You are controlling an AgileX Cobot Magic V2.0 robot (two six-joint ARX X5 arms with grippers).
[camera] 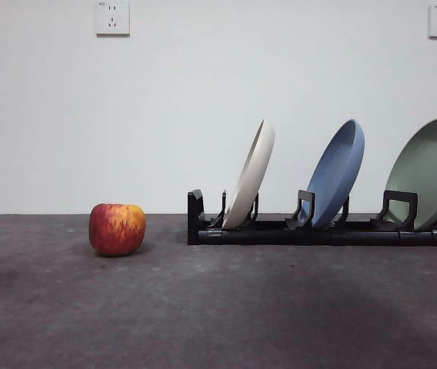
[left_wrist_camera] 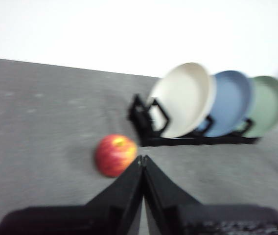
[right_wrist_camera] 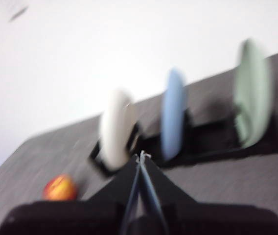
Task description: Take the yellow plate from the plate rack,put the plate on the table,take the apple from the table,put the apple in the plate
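While the plate [camera: 251, 175] stands untouched in the rack [camera: 322, 231], the step in hand looks like the first one: reaching in and lifting it out. Neither arm shows in the front view, but both are moving. The left gripper [left_wrist_camera: 142, 157] is clenched with nothing between its jaws, its tips pointing toward the apple [left_wrist_camera: 115, 155]. The right gripper [right_wrist_camera: 140, 155] is likewise pressed together and empty, aimed roughly at the plate [right_wrist_camera: 116, 128].

The plate sits in the slot at the apple end of the rack, toward the table's far edge, with a blue plate [camera: 336, 173] and a green plate [camera: 428, 171] in the slots beyond it. It stands on its rim, almost edge-on in the front view, leaning at the top toward the blue plate. Its long line runs from the rack's base steeply up, and the hollow face seems to turn toward the apple side, judging by the left wrist view.

To do this well, the right gripper, being the better lined up, should spread its jaws first, come down over the upper rim and pinch it across the thin wall. I would lift along the plate's lean, not straight up, so the rim clears the prongs without dragging the rack or knocking the blue plate.

The apple [camera: 117, 229] rests on the table just off the rack's end, well clear of the lift
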